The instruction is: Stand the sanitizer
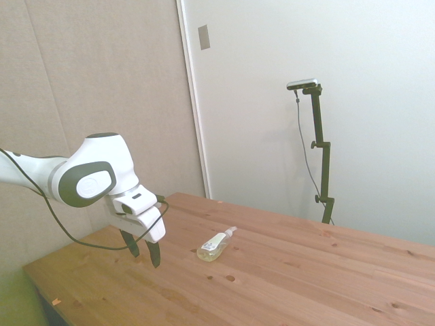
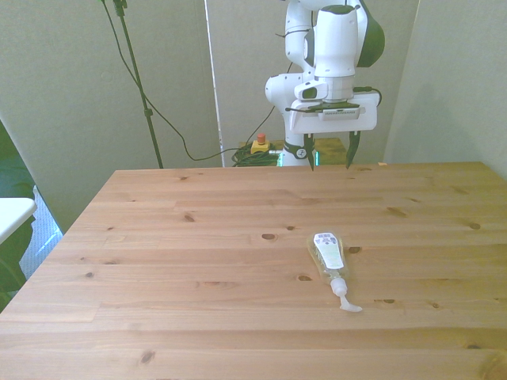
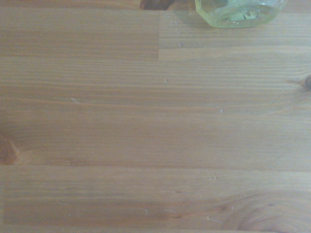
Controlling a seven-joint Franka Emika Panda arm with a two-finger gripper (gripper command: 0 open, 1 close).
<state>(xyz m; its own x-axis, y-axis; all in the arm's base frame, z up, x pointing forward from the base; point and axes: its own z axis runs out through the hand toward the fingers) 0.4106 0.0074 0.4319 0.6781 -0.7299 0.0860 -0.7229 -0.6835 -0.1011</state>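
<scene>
Sanitizer (image 3: pixel 239 12) cut off at frame edge

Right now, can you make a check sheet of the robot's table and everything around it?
Surface: bare wooden table, knots showing.
Job's things: small clear plastic sanitizer bottle with yellowish liquid lies on its side, white pump nozzle pointing away from the robot.
Clutter: nothing seen.
Grippers: white arm's two-finger gripper open, above the far edge, apart from the bottle.
Cables: black cable hanging from the arm.
Surroundings: plain walls; red button behind the table.
</scene>
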